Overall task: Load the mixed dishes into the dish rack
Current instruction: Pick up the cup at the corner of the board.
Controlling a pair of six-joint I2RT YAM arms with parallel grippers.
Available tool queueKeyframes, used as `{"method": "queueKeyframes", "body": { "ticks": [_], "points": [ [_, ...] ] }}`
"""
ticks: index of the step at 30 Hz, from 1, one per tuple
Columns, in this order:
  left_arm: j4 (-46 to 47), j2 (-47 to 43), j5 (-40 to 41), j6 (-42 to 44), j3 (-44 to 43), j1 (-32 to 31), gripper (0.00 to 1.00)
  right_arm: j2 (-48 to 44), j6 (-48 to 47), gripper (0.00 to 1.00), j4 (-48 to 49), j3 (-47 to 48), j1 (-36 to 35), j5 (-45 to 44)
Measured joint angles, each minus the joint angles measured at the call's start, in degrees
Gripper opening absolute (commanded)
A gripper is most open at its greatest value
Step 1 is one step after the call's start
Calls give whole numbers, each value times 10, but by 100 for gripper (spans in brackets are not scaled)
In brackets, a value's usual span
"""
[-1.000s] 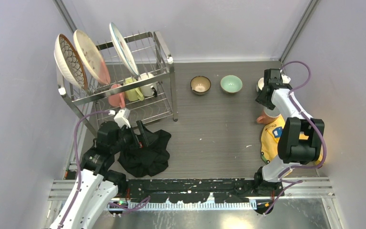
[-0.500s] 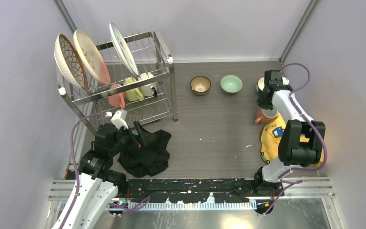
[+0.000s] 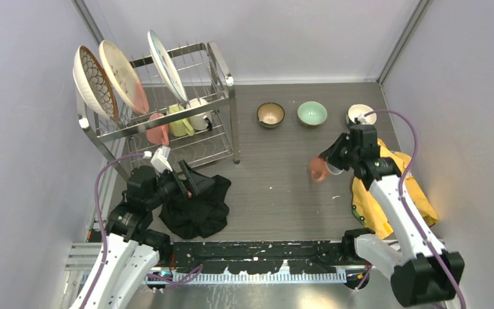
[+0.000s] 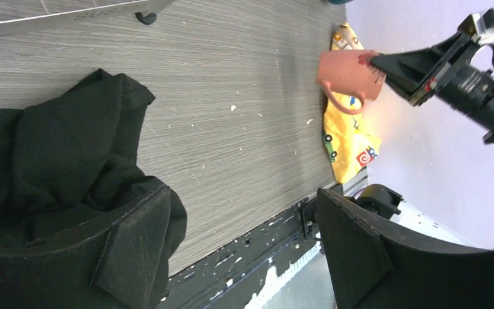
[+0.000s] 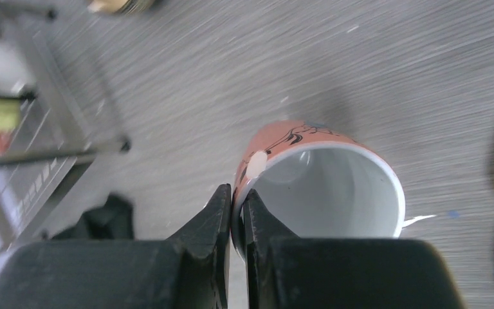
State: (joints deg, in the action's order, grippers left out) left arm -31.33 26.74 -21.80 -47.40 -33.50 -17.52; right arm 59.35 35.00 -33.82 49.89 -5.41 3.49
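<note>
Between the fingers of the right tool point(image 5: 237, 196), the wall of a pink mug point(image 5: 325, 183) is pinched at the rim, one finger inside and one outside. A rim pinch is judged to suit a mug too wide to be spanned. The mug is held clear of the worktop point(image 3: 283, 193), much nearer the yellow cloth point(image 3: 386, 206) than the dish rack point(image 3: 217, 61), so a carry towards the rack is taken to be the step in hand.

On the rack's upper tier three plates point(image 3: 122, 74) are stood on edge between the prongs, where they can drain and cannot roll. On the lower tier three mugs point(image 3: 180, 122) are lodged. Near the back wall a brown bowl point(image 3: 271, 114), a mint-green bowl point(image 3: 312, 113) and a third bowl point(image 3: 360, 114) are not yet loaded.

The left tool point(image 3: 190, 180) is spread open with nothing between its fingers. It is poised over the black cloth point(image 3: 196, 209) just beside the rack's foot, possibly so that the mug can be received there.
</note>
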Motion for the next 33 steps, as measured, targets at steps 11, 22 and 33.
{"method": "queueKeyframes", "body": {
  "ticks": [11, 22, 33],
  "points": [
    [49, -5, -43, -49, 12, 0, 87, -172, 141, 1, 146, -142, -182, 77],
    [231, -2, -117, -176, 111, 0, 89, -110, 268, 1, 461, -202, -348, 53],
    [420, 45, -164, -279, 147, 0, 88, 43, 300, 1, 690, -190, -438, -14]
  ]
}}
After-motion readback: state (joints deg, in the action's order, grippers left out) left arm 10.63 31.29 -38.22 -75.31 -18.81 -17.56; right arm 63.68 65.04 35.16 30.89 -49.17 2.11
